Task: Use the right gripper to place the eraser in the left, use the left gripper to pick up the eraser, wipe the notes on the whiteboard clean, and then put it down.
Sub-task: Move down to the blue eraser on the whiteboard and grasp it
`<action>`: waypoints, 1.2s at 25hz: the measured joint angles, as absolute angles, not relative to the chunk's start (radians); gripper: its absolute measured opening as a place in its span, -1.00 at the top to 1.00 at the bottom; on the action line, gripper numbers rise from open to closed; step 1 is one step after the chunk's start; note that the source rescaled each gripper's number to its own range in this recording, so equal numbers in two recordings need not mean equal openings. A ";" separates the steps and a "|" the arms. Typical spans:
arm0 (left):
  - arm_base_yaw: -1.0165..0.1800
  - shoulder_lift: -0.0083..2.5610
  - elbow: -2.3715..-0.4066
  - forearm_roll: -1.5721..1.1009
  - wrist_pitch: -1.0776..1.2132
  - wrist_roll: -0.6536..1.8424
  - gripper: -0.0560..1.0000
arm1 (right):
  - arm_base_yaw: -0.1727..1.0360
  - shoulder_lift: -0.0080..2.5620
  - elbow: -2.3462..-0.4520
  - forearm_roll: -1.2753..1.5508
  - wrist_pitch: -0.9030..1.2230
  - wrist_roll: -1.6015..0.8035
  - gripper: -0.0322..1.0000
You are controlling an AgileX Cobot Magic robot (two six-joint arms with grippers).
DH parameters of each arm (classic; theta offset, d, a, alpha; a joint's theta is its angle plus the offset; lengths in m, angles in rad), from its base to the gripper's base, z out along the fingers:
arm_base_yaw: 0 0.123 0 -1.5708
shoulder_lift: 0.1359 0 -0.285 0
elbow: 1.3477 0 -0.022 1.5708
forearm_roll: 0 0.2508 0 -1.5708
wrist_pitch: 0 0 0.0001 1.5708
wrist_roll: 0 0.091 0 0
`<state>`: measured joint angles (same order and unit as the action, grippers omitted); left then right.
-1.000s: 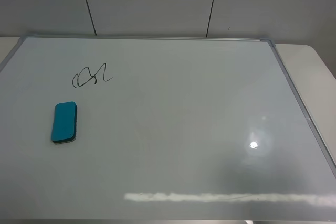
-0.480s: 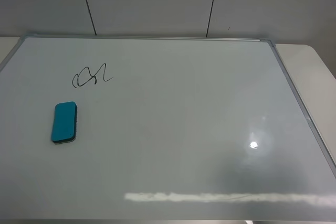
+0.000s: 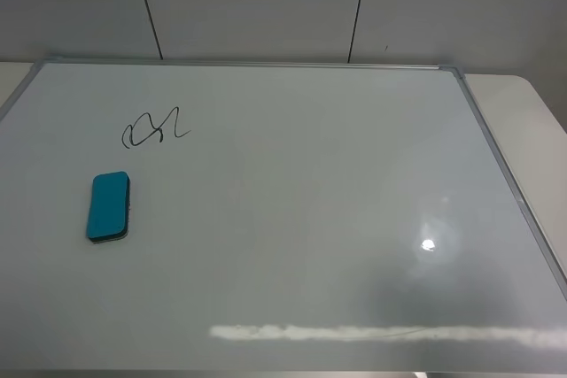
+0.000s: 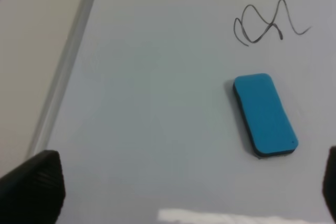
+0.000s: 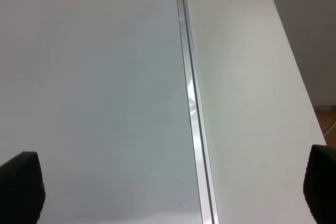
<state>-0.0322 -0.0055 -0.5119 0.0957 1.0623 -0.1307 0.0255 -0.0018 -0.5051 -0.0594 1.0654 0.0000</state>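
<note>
A teal eraser (image 3: 109,205) with a dark underside lies flat on the left part of the whiteboard (image 3: 292,201). A black scribbled note (image 3: 154,127) is just above it. In the left wrist view the eraser (image 4: 264,114) and the note (image 4: 268,23) both show. My left gripper (image 4: 181,192) is open and empty, above the board and short of the eraser, with only its dark fingertips (image 4: 34,184) showing. My right gripper (image 5: 170,187) is open and empty above the board's right frame (image 5: 191,108). Neither gripper shows in the exterior view.
The whiteboard has a silver frame (image 3: 505,174) and lies on a pale table (image 3: 540,130). A grey panelled wall (image 3: 266,6) stands behind it. Light glare (image 3: 429,243) shows on the board at the right.
</note>
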 joint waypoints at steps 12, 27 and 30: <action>-0.032 -0.006 -0.512 0.103 1.062 -0.131 -1.00 | 0.026 -0.002 -0.505 -0.059 1.065 0.000 -0.99; -0.032 0.511 -0.677 0.156 1.164 -0.156 -1.00 | 0.026 -0.002 -0.505 -0.059 1.065 0.000 -0.99; -0.032 0.718 -0.720 0.156 1.159 -0.194 -1.00 | 0.026 -0.002 -0.505 -0.059 1.065 0.000 -0.99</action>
<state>-0.0322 0.7178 -0.7202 0.1555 1.1586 -0.1937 0.0255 -0.0018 -0.5051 -0.0594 1.0654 0.0000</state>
